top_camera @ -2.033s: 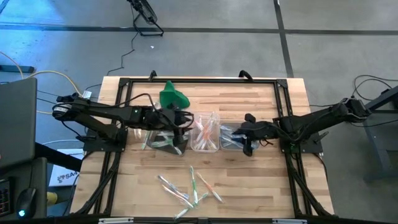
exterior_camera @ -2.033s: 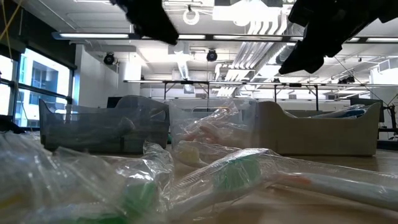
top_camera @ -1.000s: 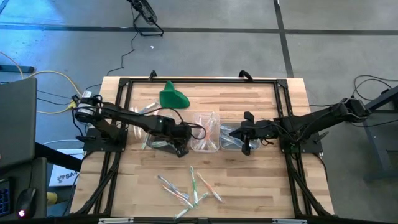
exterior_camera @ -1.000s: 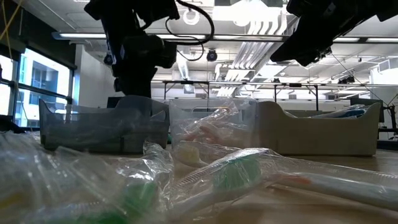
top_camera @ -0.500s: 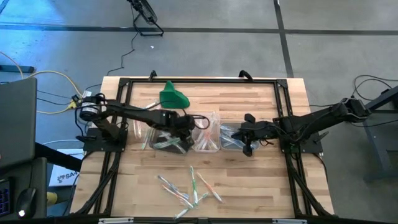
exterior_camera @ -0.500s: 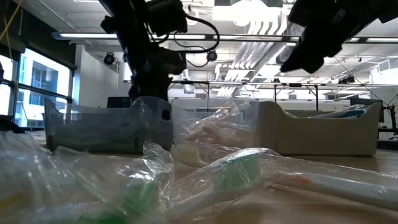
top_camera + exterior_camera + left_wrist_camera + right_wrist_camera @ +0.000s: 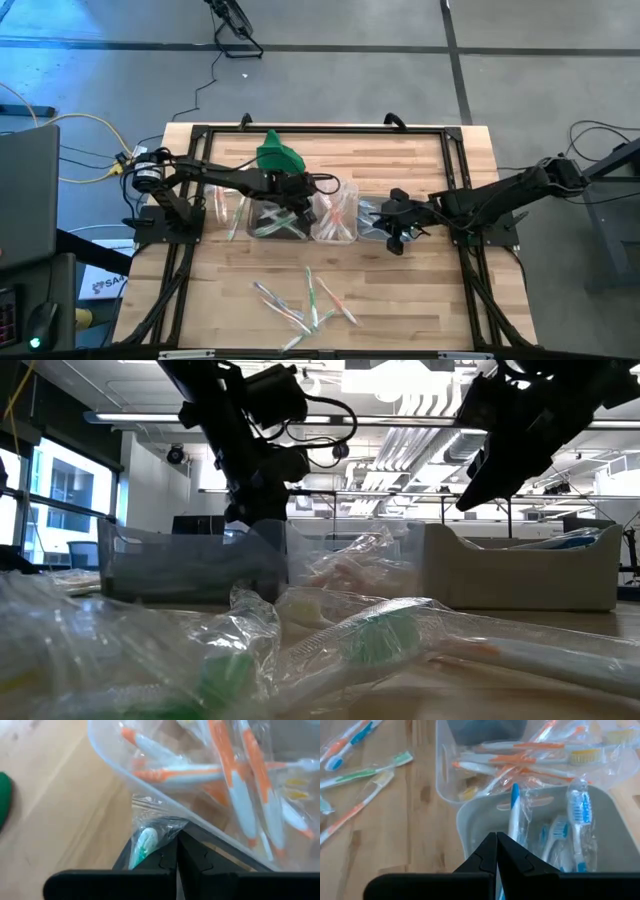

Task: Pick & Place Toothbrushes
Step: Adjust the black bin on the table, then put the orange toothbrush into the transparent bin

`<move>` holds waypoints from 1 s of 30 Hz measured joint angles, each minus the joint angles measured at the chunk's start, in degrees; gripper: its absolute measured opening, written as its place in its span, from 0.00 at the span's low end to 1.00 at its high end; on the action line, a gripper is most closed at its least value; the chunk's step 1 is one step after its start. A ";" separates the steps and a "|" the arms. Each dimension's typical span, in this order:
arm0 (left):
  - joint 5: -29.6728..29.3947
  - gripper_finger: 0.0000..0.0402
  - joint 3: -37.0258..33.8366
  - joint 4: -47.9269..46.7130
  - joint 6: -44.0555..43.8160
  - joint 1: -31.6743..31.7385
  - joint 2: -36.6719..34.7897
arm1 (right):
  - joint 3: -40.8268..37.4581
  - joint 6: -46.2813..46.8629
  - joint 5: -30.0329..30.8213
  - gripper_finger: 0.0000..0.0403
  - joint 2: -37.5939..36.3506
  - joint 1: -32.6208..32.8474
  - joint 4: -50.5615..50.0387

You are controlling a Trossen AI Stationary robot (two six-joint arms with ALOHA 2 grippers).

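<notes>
Three tubs stand in a row mid-table. The left tub [image 7: 268, 218] holds green toothbrushes, the middle tub [image 7: 336, 214] orange ones [image 7: 235, 780], and the right tub [image 7: 372, 220] blue ones [image 7: 570, 820]. My left gripper [image 7: 300, 205] is shut at the left tub's corner next to the middle tub, on a wrapped green toothbrush [image 7: 144, 844]. My right gripper [image 7: 394, 238] is shut above the right tub's near side. A blue toothbrush [image 7: 513, 812] lies just past its tips. Several wrapped toothbrushes [image 7: 305, 298] lie loose on the near table. My left gripper [image 7: 176, 836] pinches the green toothbrush's crumpled clear wrapper [image 7: 159, 826] at its fingertips, by the brush's head end. The brush lies beside the left finger inside the tub's corner; how much of it is in the hold is hidden by the fingers. My right gripper [image 7: 496, 836]: whether it touches the blue toothbrush, I cannot tell.
A solid green lump [image 7: 278, 155] lies on the far side of the left tub. A black frame [image 7: 320, 130] runs round the table's edges. Bare wood lies between the tubs and the loose toothbrushes, and at the table's far right.
My left gripper, now shut, has gone from the left tub's near side toward the far edge and a little right. The left tub has slid right against the middle tub, and the middle tub has shifted and turned a little.
</notes>
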 joint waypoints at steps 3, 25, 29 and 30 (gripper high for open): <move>0.00 0.00 0.00 0.86 0.11 0.83 0.00 | 0.00 0.00 1.65 0.01 0.57 0.00 0.03; 1.90 0.00 0.04 -3.44 2.56 0.72 -8.58 | 0.00 -1.07 4.70 0.01 0.01 0.04 1.84; 1.95 0.00 0.07 -7.43 2.38 -1.57 -11.62 | 0.00 -1.09 3.26 0.01 0.01 0.04 2.97; 1.92 0.00 0.09 -8.17 1.99 -2.35 -12.30 | 0.00 -1.09 3.30 0.01 -0.01 0.05 3.12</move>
